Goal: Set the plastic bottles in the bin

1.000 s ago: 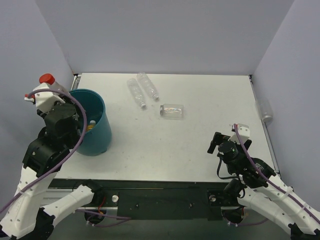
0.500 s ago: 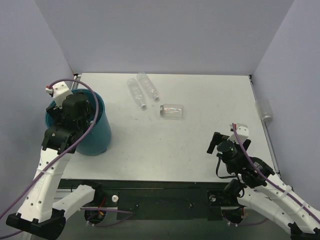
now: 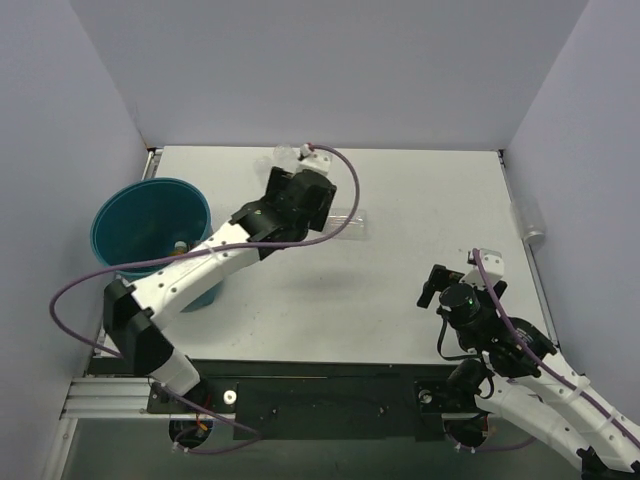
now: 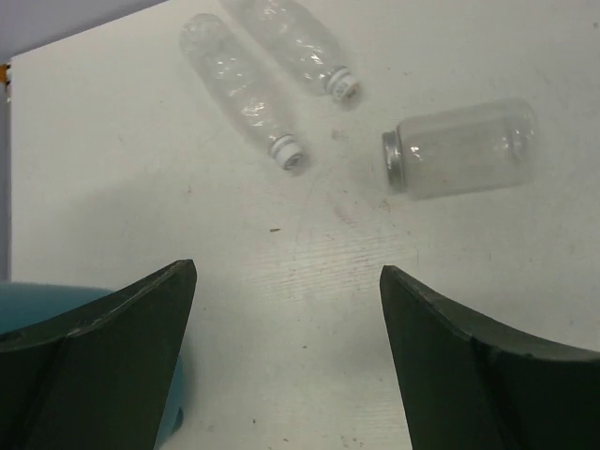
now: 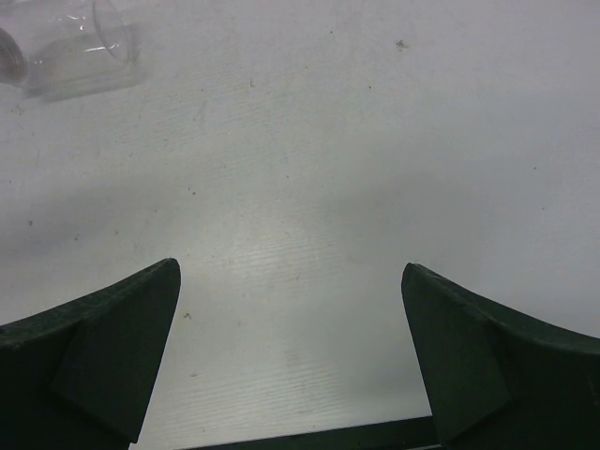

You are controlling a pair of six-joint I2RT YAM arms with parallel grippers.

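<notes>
Two slim clear plastic bottles [image 4: 239, 89] [image 4: 292, 37] lie side by side at the back of the table, caps toward me. A short wide clear bottle [image 4: 464, 148] lies to their right, also seen in the right wrist view [image 5: 75, 47]. My left gripper [image 4: 288, 270] hovers open and empty just short of them; from above, the arm [image 3: 297, 200] hides most of them. The teal bin [image 3: 120, 215] stands at the left, with a yellow-labelled bottle [image 3: 180, 246] inside. My right gripper [image 5: 291, 270] is open over bare table at the front right [image 3: 437, 288].
Another clear bottle [image 3: 529, 222] lies beyond the table's right edge, by the wall. Grey walls close in the left, back and right sides. The bin's rim [image 4: 47, 298] shows at the lower left of the left wrist view.
The left gripper held a red-capped bottle beside the bin, came over the bin, opened, and has swung right to the bottles at the back. The right arm has barely moved.
</notes>
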